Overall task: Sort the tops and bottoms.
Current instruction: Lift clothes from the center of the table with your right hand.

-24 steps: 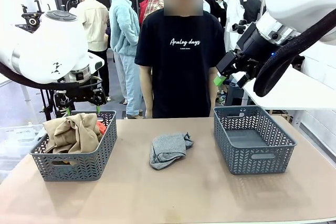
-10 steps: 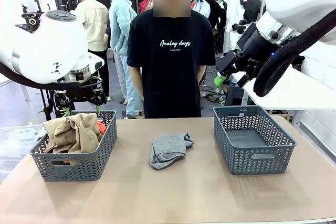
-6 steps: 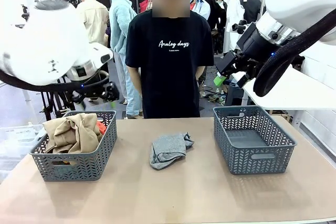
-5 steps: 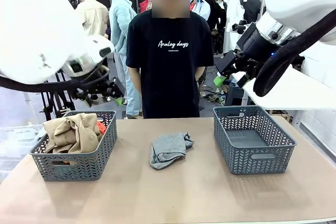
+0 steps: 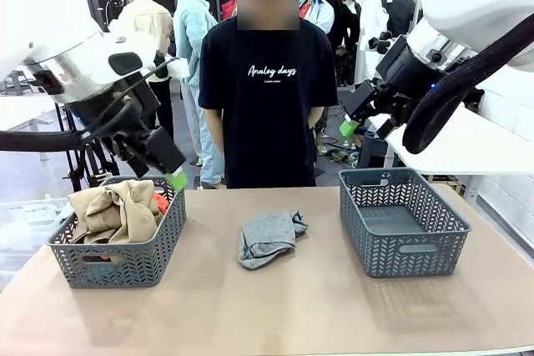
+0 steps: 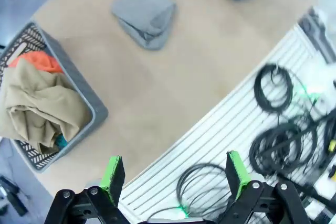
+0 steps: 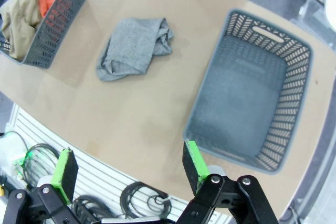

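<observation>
The left claw [image 6: 174,170] and right claw [image 7: 128,169] both hang released and empty, the heather grey garment [image 5: 267,238] lying on the table [image 5: 275,314] below and between them, so a shallow pinch may catch one loose fold and let the bundle unroll mid-carry

Heather grey garment [image 5: 267,238] crumpled on table [image 5: 275,314] between left basket [image 5: 117,260] and right basket [image 5: 409,252], tan khaki garment [image 5: 117,210] heaped in left basket, left tool [image 5: 173,176] above the table's near edge.
</observation>
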You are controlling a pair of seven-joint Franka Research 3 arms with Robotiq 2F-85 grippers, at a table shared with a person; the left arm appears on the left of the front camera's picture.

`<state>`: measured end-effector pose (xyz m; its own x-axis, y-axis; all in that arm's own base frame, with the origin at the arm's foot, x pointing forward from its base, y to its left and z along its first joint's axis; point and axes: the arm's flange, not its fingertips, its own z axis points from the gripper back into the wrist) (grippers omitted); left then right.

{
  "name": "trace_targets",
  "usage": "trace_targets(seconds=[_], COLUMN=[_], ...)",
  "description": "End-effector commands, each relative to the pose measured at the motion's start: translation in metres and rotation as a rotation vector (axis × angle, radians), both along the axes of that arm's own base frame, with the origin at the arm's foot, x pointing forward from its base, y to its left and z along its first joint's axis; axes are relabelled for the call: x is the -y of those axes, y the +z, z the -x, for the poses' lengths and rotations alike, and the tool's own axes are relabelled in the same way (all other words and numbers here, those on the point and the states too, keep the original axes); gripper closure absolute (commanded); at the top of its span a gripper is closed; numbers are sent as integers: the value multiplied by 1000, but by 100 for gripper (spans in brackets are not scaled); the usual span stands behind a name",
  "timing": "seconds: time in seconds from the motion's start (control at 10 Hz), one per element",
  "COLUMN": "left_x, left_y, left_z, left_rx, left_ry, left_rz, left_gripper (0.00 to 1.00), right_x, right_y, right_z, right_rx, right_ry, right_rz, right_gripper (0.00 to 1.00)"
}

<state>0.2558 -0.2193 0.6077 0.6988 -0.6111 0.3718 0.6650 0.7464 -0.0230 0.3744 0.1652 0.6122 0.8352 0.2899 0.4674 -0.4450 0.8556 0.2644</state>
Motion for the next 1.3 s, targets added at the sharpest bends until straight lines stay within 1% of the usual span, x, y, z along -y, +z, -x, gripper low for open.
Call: trace_targets(seconds=[0.0, 0.1, 0.2, 0.4, 0.5, 0.8, 0.9, 1.0, 1.1, 1.2], left_x=[-3, -3, -5, -16, -2, -2, -2, -2, -2, -2], left_y=[7, 8, 10, 20, 15, 15, 15, 15, 15, 15], left_z=[4, 9, 13, 26, 15, 15, 15, 15, 15, 15], left_rx=[53, 62, 88, 152, 68, 68, 68, 68, 68, 68], left_ry=[-68, -64, -54, 38, -59, -59, -59, -59, -59, -59], left_rz=[-53, -58, -49, 3, -34, -34, -34, -34, -34, -34], left_gripper=[0, 0, 0, 0, 0, 0, 0, 0, 0, 0], right_x=[0, 0, 0, 0, 0, 0, -16, -37, -52, -71], right_y=[1, 1, 1, 1, 1, 0, -6, -23, -41, -69], right_z=[-2, -2, -2, -2, -2, 0, -12, -36, -55, -83], right_rx=[3, 3, 3, 3, 3, 0, 33, 39, 0, -55], right_ry=[4, 4, 4, 4, 4, 0, 73, 126, 143, 183], right_rz=[7, 7, 7, 7, 7, 0, -14, -4, 29, 55], right_gripper=[0, 0, 0, 0, 0, 0, 0, 0, 0, 0])
